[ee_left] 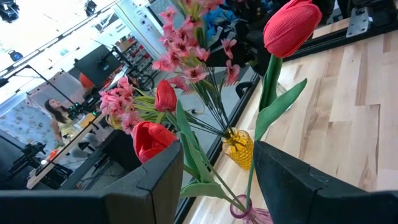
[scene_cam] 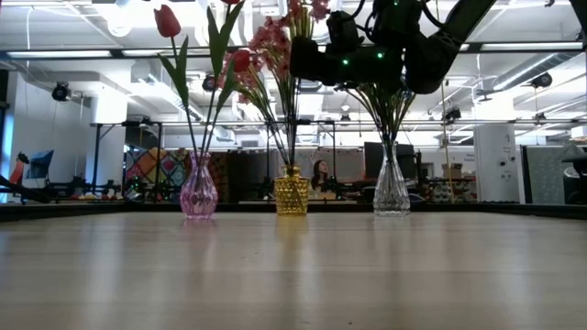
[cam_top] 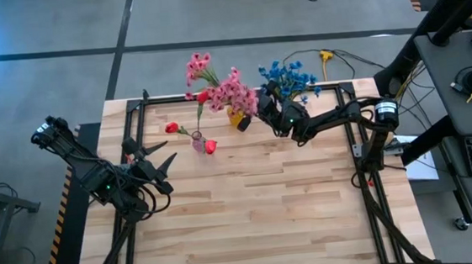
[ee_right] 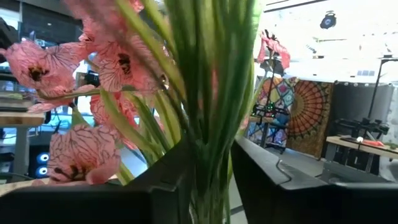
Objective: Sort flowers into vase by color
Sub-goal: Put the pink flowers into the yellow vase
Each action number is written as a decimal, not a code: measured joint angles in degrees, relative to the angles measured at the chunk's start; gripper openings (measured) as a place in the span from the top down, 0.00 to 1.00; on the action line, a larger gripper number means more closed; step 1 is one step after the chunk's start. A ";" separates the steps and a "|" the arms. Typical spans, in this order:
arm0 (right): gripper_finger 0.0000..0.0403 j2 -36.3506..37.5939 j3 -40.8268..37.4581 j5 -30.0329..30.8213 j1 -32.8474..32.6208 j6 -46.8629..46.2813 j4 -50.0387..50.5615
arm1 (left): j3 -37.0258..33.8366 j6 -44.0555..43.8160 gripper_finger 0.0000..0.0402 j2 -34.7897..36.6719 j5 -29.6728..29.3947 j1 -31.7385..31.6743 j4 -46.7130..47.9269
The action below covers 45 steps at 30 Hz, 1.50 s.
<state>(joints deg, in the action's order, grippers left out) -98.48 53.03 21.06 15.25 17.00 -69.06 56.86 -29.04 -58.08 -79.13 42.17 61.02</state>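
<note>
Green pink-flower stems (ee_right: 208, 93) sit between our right gripper's (cam_top: 251, 114) parted jaws (yellow vase (cam_top: 235, 115) at twelve o'clock); withdrawing could snag them.

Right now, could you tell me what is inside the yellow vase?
The yellow vase holds the pink flowers, their green stems running down into its neck. The right gripper hovers beside the bunch and hides part of the blooms. Whether water is inside cannot be seen.
</note>
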 joint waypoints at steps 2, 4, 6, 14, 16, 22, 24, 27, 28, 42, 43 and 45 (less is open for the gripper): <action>0.73 0.04 0.00 0.01 -0.25 -0.54 0.37 | -0.01 0.00 0.56 0.00 0.02 -0.02 0.00; 0.70 0.09 0.03 0.05 -0.51 -0.56 1.06 | -0.02 0.00 0.56 0.00 0.02 -0.02 0.02; 0.67 0.09 0.05 0.55 -0.81 -0.57 1.76 | -0.02 0.00 0.56 0.00 0.02 -0.01 0.00; 0.58 0.29 1.50 4.66 -2.38 -0.56 7.35 | -0.01 0.00 0.56 0.00 0.02 -0.01 0.02; 0.56 0.33 2.92 5.55 -2.84 -0.96 10.96 | -0.02 0.00 0.56 0.00 0.02 0.00 0.02; 0.51 0.33 7.53 10.09 -4.14 -0.68 21.73 | 0.00 0.00 0.56 0.00 0.02 0.00 0.02; 0.50 0.33 8.89 11.73 -4.59 -0.57 24.70 | -0.02 0.00 0.56 0.00 0.02 0.00 0.00; 0.49 0.33 10.76 13.49 -5.16 -0.53 29.10 | -0.02 0.00 0.56 0.00 0.04 -0.02 0.02; 0.49 0.33 11.31 13.55 -5.18 -0.53 30.48 | -0.02 0.00 0.56 0.00 0.04 -0.01 0.00; 0.49 0.52 13.40 14.10 -5.66 -1.00 36.90 | -0.02 0.00 0.56 0.00 0.11 -0.02 0.00; 0.49 0.69 13.38 14.10 -5.66 -1.17 37.65 | -0.01 0.00 0.56 0.00 0.12 0.00 0.01; 0.49 1.41 13.37 14.08 -5.64 -2.38 40.02 | -0.02 0.00 0.56 0.00 0.13 0.00 0.01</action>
<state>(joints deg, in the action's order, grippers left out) -97.07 66.41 35.14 9.61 14.62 -29.04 56.84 -29.04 -58.08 -79.00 42.17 61.02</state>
